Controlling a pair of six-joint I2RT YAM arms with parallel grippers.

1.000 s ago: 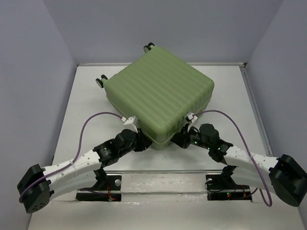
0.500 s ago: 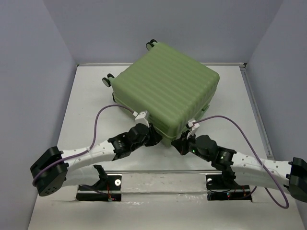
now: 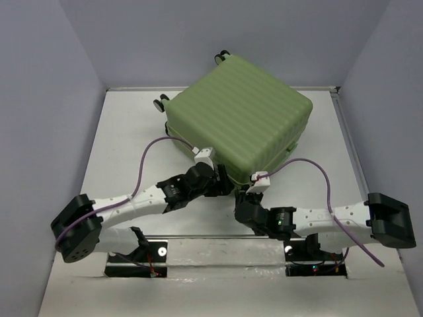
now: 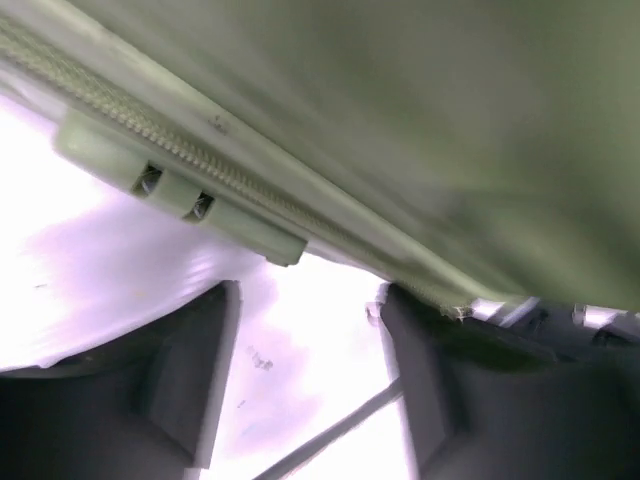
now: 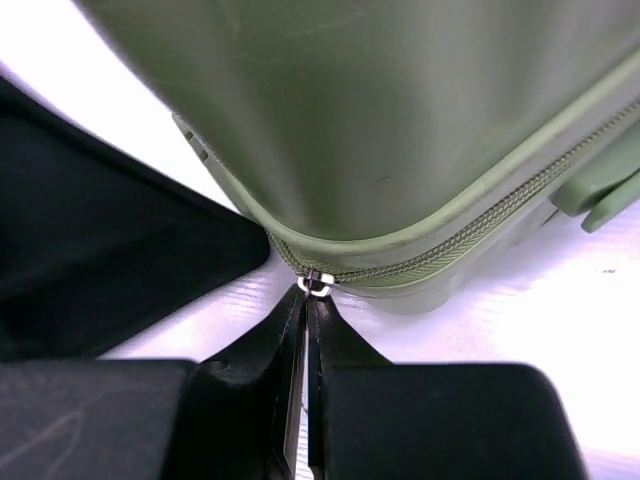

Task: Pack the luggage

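Observation:
The luggage [image 3: 241,112], a light-green ribbed hard-shell suitcase, lies closed on the white table, its near corner pointing at the arms. My left gripper [image 3: 225,184] sits at that corner's left side. In the left wrist view it [image 4: 305,300] stands open, only table between its fingers, and the luggage's zipper seam [image 4: 250,190] passes above. My right gripper [image 3: 243,197] is at the corner's tip. The right wrist view shows it [image 5: 312,296] shut on the metal zipper pull [image 5: 316,284] below the luggage shell [image 5: 380,120].
Black wheels [image 3: 160,102] stick out at the luggage's far left side. A green side handle block [image 4: 180,190] sits on the seam. The left arm's dark body [image 5: 100,240] lies close beside the right gripper. Grey walls enclose the table [image 3: 125,145] on three sides.
The luggage has slid back and to the right, turning a little. My left gripper followed it and opened. The right gripper turned in place at the near corner, staying shut.

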